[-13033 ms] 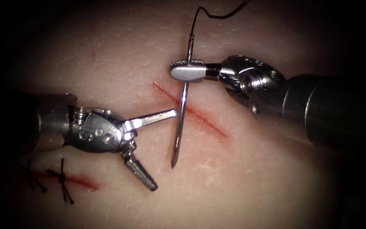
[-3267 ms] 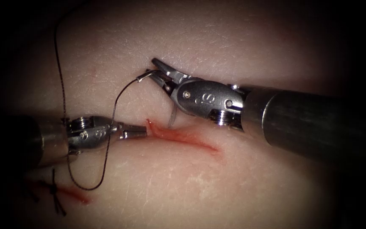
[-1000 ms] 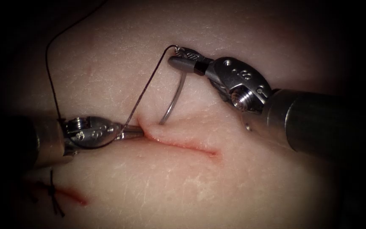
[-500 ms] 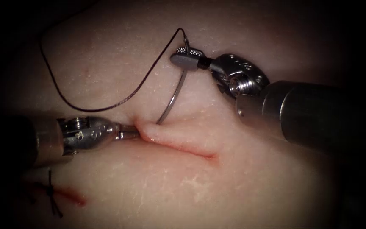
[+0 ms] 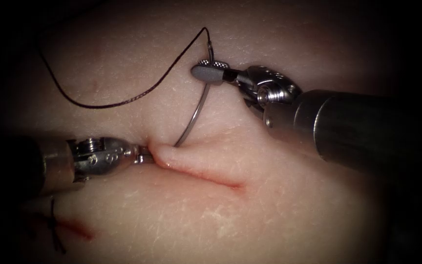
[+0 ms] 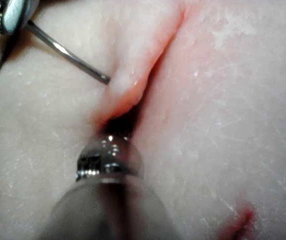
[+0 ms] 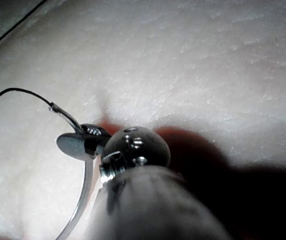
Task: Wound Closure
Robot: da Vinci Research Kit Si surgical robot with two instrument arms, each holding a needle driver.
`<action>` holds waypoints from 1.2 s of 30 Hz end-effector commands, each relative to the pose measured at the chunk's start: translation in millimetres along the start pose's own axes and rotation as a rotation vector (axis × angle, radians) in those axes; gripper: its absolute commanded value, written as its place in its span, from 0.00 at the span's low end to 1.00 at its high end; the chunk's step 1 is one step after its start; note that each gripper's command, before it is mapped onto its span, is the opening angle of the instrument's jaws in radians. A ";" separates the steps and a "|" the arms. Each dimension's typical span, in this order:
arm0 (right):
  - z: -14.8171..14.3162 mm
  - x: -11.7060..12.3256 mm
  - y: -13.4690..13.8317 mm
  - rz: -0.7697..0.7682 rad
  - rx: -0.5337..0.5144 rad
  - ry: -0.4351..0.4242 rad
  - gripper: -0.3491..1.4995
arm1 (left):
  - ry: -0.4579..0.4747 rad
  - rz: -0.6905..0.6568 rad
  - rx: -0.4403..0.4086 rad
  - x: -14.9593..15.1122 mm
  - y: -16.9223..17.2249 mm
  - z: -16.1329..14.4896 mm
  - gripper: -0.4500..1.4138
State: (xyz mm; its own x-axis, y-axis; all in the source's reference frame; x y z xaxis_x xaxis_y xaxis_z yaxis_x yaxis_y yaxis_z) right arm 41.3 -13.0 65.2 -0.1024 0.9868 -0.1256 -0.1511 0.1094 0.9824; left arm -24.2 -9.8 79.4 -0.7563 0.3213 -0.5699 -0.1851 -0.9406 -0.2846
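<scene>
We see the right arm's tool (image 5: 210, 74) clamped on the curved needle (image 5: 195, 113) close to its thread end, jaws fully closed across the steel, while the needle's point sits in the tissue (image 5: 279, 215) just above the left end of the cut (image 5: 206, 175). The left arm's tool (image 5: 145, 155) has its jaws tucked into the cut under the raised upper lip at that same end, holding it up as a small ridge beside the needle's entry. We judge the needle stiff, thin and slippery, best held well back from the point as it is here; the tissue looks soft and pliant, and could tear if gripped hard. The dark thread (image 5: 123, 100) trails from the needle's end in a slack loop over the tissue to the left. A finished stitch (image 5: 53, 230) sits lower left.
</scene>
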 end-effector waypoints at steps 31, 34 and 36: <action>3.2 -4.2 -0.4 0.274 0.143 -0.026 0.00 | 0.002 0.016 -0.008 -0.1 0.5 0.9 0.00; 3.4 -4.4 -0.7 0.284 0.153 -0.031 0.00 | 0.002 0.021 -0.008 -0.1 0.5 0.9 0.00; 3.6 -4.7 -1.2 0.299 0.169 -0.043 0.00 | 0.002 0.021 -0.008 0.0 0.4 1.0 0.00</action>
State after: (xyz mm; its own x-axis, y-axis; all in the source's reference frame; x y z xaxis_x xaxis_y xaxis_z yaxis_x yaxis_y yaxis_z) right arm 44.7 -17.0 64.6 -0.0774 0.9810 0.1779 0.0447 -0.1748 0.9836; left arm -24.4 -9.7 79.3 -0.7587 0.3011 -0.5777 -0.1650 -0.9467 -0.2767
